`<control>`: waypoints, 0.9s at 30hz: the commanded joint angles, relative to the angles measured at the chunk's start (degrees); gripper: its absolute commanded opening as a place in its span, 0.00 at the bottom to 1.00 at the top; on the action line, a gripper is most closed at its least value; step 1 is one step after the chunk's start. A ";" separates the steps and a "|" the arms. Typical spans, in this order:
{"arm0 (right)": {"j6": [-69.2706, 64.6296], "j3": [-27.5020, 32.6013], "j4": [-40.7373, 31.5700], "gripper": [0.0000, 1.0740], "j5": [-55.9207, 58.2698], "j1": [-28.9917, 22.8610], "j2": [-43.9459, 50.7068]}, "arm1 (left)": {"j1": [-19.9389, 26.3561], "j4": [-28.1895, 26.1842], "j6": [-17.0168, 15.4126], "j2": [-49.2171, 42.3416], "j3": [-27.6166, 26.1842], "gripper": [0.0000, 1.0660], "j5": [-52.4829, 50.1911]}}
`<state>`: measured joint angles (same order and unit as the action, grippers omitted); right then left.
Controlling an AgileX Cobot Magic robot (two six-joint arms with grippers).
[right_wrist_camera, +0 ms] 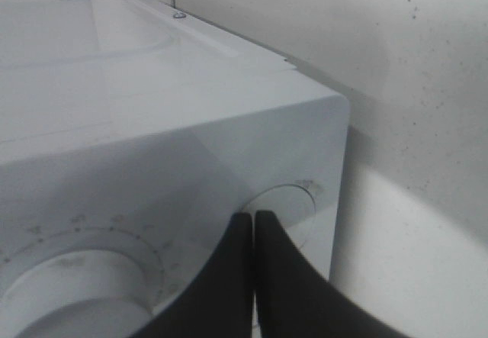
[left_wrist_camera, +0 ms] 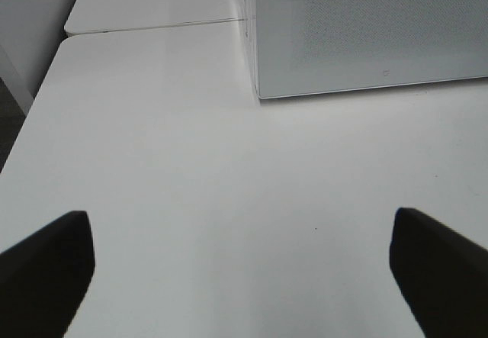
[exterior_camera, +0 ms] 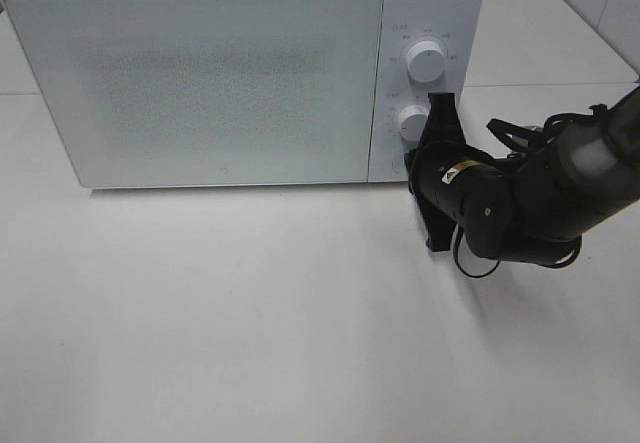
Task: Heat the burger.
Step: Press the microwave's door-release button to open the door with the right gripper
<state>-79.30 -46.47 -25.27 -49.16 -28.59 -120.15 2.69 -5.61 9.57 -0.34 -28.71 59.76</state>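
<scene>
- Right gripper (exterior_camera: 410, 163), seen from the high camera, is pinched shut and empty at the microwave (exterior_camera: 200, 83) panel, below the lower knob (exterior_camera: 411, 122). The door is closed and the burger's place cannot be told. Open worktop (exterior_camera: 250, 343) runs to the near edge.
- Left wrist: left gripper (left_wrist_camera: 244, 277) is spread wide and holds nothing, over the worktop before the microwave's corner.
- Right wrist: the closed fingertips (right_wrist_camera: 242, 235) sit at a round button's (right_wrist_camera: 293, 201) rim, near the panel's corner.

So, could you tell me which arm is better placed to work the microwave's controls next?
The right: the right gripper, shut, sits at the microwave's control panel, beside the lower knob. The left gripper hangs open over the table.
</scene>
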 commanded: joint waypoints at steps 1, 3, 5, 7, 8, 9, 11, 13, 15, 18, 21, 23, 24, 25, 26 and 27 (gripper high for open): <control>-0.52 -2.01 1.60 0.00 -1.95 0.46 -1.15 | 0.29 -0.11 -0.17 -1.03 0.17 0.92 0.00; -0.57 -2.06 0.97 0.00 -3.72 0.46 -1.72 | 0.29 -0.11 -0.17 -1.03 0.17 0.92 0.00; 0.06 -2.12 -0.34 0.00 -7.10 0.46 -1.89 | 0.29 -0.11 -0.17 -1.03 0.17 0.92 0.00; 0.57 -2.18 -1.09 0.00 -8.59 0.46 -1.89 | 0.29 -0.11 -0.17 -1.03 0.17 0.92 0.00; 0.57 -2.18 -1.09 0.00 -8.59 0.46 -1.89 | 0.29 -0.11 -0.17 -1.03 0.17 0.92 0.00; 0.63 -2.18 -1.60 0.00 -9.51 0.46 -1.89 | 0.29 -0.11 -0.17 -1.03 0.17 0.92 0.00; 0.57 -2.18 -1.72 0.00 -10.66 0.46 -1.89 | 0.29 -0.11 -0.17 -1.03 0.17 0.92 0.00; -0.11 -2.18 -1.72 0.00 -13.81 0.29 -1.89 | 0.29 -0.11 -0.17 -1.03 0.17 0.92 0.00; -0.69 -2.18 -1.89 0.00 -15.53 0.29 -1.89 | 0.29 -0.11 -0.17 -1.03 0.17 0.92 0.00; -2.35 -2.29 -3.32 0.00 -17.07 0.29 -1.89 | 0.29 -0.11 -0.17 -1.03 0.17 0.92 0.00; -2.58 -3.27 -4.24 0.00 -17.19 0.29 -1.89 | 0.29 -0.11 -0.17 -1.03 0.17 0.92 0.00; -2.58 -4.41 -5.33 0.00 -17.36 0.29 -1.89 | 0.29 -0.11 -0.17 -1.03 0.17 0.92 0.00; -2.58 -4.41 -5.33 0.00 -17.36 0.29 -1.89 | 0.29 -0.11 -0.17 -1.03 0.17 0.92 0.00; -2.52 -5.56 -7.73 0.00 -18.28 0.29 -2.06 | 0.29 -0.11 -0.17 -1.03 0.17 0.92 0.00; -2.41 -6.19 -9.05 0.00 -18.56 0.29 -2.06 | 0.29 -0.11 -0.17 -1.03 0.17 0.92 0.00; -2.41 -6.19 -9.05 0.00 -18.56 0.29 -2.06 | 0.29 -0.11 -0.17 -1.03 0.17 0.92 0.00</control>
<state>-82.16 -49.22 -31.51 -54.20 -30.08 -123.42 2.69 -5.61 9.57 -0.34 -28.71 59.76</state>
